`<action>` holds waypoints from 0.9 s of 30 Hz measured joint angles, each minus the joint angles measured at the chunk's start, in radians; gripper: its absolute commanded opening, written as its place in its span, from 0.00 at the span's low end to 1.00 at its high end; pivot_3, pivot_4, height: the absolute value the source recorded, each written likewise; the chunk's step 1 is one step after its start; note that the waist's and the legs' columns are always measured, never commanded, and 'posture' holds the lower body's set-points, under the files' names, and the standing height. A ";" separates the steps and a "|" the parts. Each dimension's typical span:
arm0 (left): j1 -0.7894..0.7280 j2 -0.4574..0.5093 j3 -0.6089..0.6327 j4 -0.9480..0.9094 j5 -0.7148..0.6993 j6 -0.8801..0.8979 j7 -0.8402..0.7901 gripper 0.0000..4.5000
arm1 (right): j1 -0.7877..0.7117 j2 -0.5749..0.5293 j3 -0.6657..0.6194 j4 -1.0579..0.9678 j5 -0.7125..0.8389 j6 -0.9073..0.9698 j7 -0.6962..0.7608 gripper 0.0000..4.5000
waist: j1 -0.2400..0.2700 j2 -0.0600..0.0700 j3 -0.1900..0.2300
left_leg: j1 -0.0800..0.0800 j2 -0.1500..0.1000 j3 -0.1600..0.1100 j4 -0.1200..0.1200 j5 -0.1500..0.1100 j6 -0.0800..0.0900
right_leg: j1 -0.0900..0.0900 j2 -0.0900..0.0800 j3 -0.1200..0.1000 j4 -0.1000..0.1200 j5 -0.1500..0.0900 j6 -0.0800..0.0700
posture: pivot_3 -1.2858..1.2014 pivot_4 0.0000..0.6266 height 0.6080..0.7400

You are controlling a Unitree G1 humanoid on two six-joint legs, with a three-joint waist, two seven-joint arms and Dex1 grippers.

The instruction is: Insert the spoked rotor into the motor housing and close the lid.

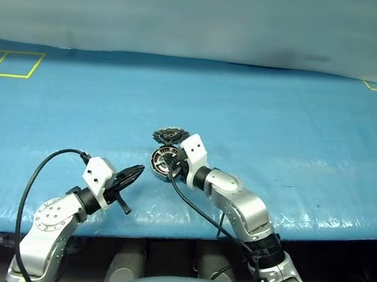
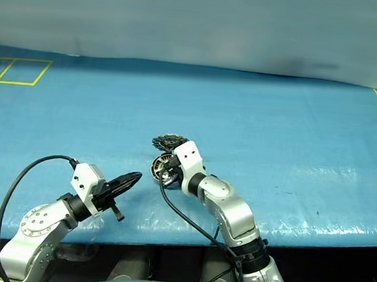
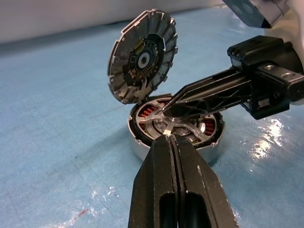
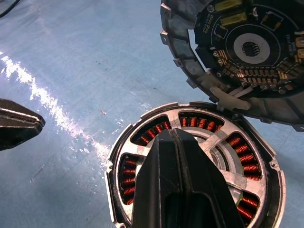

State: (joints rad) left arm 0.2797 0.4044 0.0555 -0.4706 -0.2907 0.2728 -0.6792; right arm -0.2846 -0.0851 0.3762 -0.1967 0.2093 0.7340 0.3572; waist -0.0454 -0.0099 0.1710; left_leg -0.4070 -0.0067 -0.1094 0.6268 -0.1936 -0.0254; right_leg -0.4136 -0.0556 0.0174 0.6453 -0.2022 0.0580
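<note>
Rotor (image 4: 223, 156) sits inside the motor housing (image 3: 142, 151) on the blue tabletop (image 1: 294, 137). We see the lid (image 3: 142, 61) standing open above it. Our right gripper (image 3: 164, 110), shut and empty, rests over the rotor, nearer than the shut left gripper (image 1: 135, 172).

Motor housing (image 1: 163, 162) on blue table (image 1: 294, 143), lid (image 1: 170, 136) raised; right tool (image 1: 171, 168) at housing, left tool (image 1: 131, 174) beside.

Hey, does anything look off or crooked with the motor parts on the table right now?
Nothing looks damaged or spilled. The spoked rotor lies inside the motor housing over the copper windings, seemingly flat. The lid stands open and upright at the housing's rim, not yet closed. The shut right gripper reaches over the rotor.
</note>
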 measured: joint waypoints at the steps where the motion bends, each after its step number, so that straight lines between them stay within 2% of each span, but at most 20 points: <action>1: 0.000 0.000 0.000 0.001 -0.001 0.000 0.001 0.01 | -0.013 0.010 0.002 0.011 -0.005 0.009 -0.010 0.00 | -0.002 0.000 0.000 | 0.000 0.000 0.000 0.000 0.000 0.000 | 0.000 0.000 0.000 0.000 0.000 0.000 | 0.52 0.24 1.00; 10: -0.001 0.000 -0.009 0.021 -0.002 0.000 0.002 0.01 | -0.080 0.049 0.002 0.022 -0.029 0.149 -0.056 0.00 | -0.004 0.001 -0.004 | 0.000 0.000 0.000 -0.001 0.000 0.000 | 0.000 -0.001 0.000 -0.001 0.000 0.000 | 0.52 0.24 1.00; 19: -0.006 0.000 -0.019 0.023 -0.005 0.000 0.002 0.01 | -0.103 -0.090 0.079 -0.100 -0.027 0.249 0.025 0.00 | -0.003 0.001 -0.005 | 0.000 -0.002 0.000 -0.005 0.000 0.000 | -0.001 -0.004 -0.002 -0.003 -0.001 -0.001 | 0.52 0.24 1.00; 27: -0.020 0.011 -0.028 0.025 -0.031 0.003 -0.013 0.01 | -0.057 -0.033 0.005 -0.077 0.004 0.241 0.007 0.00 | -0.001 0.001 -0.005 | -0.001 -0.001 0.000 -0.004 0.000 -0.001 | -0.001 -0.004 -0.003 -0.003 -0.001 -0.001 | 0.52 0.24 1.00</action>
State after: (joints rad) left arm 0.2596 0.4158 0.0280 -0.4456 -0.3213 0.2759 -0.6920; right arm -0.3413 -0.1178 0.3813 -0.2741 0.2132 0.9746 0.3644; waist -0.0460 -0.0087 0.1660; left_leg -0.4075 -0.0080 -0.1097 0.6224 -0.1940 -0.0260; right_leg -0.4148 -0.0598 0.0147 0.6426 -0.2032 0.0569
